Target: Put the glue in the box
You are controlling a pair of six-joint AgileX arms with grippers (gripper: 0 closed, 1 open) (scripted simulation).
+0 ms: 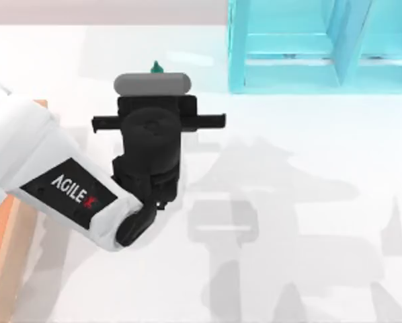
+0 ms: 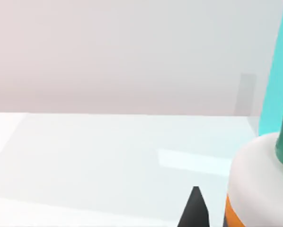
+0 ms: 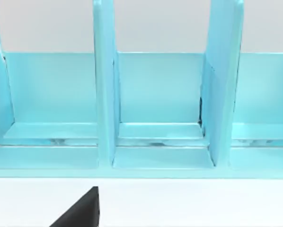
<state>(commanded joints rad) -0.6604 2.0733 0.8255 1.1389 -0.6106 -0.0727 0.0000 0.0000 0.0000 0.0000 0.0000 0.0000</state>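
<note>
one glue bottle (image 1: 156,66) is seen, its green cap tip poking out just beyond the left gripper (image 1: 155,101), which hangs over the table's left half. in the left wrist view the glue (image 2: 260,189) is seen close up beside one dark fingertip (image 2: 194,210), white band over orange body; whether it is clamped cannot be told, nor how wide the jaws stand. one box (image 1: 6,249) is seen at the table's left edge, partly covered by the left arm. one cyan shelf (image 1: 308,47) is set at the far right, with upright dividers (image 3: 105,85). the table (image 1: 288,202) is white and glossy, crossed by grey shadows; a pale wall (image 2: 132,52) is behind.
</note>
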